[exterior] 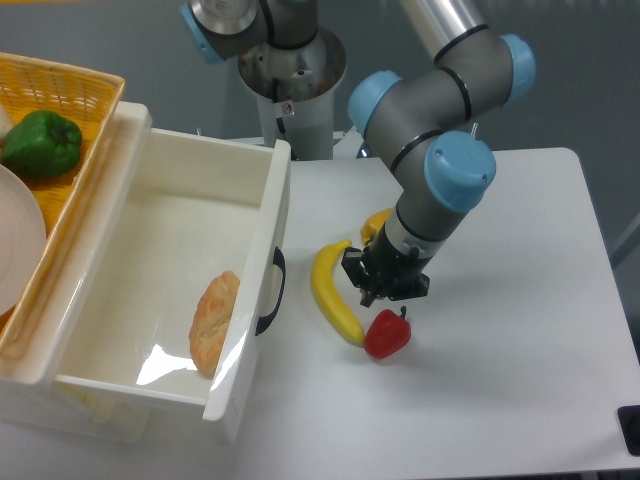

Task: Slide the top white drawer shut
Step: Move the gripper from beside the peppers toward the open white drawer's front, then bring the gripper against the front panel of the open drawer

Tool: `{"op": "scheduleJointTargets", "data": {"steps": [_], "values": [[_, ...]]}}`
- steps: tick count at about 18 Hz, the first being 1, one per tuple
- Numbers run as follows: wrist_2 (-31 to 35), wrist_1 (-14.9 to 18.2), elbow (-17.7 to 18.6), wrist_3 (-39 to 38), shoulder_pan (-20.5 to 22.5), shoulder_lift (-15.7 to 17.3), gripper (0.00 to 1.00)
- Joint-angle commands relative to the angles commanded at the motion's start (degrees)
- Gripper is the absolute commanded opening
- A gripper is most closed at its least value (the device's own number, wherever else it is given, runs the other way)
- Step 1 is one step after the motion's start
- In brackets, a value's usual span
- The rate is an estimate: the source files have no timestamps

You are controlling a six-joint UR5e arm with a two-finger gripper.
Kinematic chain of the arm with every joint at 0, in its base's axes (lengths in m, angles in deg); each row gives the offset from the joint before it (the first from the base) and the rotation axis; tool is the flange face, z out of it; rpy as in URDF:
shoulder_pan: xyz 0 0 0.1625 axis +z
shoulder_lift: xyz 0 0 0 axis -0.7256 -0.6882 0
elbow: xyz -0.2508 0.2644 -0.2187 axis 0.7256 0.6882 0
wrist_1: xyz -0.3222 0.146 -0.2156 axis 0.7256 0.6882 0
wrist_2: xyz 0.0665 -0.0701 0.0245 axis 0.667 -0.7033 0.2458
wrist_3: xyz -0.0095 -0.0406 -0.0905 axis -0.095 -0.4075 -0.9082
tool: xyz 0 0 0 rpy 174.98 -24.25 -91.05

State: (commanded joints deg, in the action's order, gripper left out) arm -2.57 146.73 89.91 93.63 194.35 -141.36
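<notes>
Fixed camera: the top white drawer (150,290) is standing pulled far out at the left of the white table (520,380), its black handle (270,291) facing right. A bread roll (213,320) is lying inside against the front panel. The gripper (384,288) is hanging well above the table between a banana (332,292) and a red pepper (387,333), well apart from the handle; cannot tell whether its jaws are parted or closed. A yellow pepper (376,224) is peeking out behind the arm. At upper left, a yellow basket (70,95) is holding a green pepper (40,144).
</notes>
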Motion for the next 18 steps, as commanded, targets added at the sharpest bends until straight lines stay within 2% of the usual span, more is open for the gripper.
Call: {"op": "scheduleJointTargets", "data": {"steps": [4,13,18], "values": [[-1.85,0.00,0.17,-2.46,-0.44,-0.17,0.00],[-7.57,4.48,0.44,-2.64,-0.88,0.00,0.00],[-9.41,5.01,0.52,-3.25,-1.58,0.09,0.00]]}}
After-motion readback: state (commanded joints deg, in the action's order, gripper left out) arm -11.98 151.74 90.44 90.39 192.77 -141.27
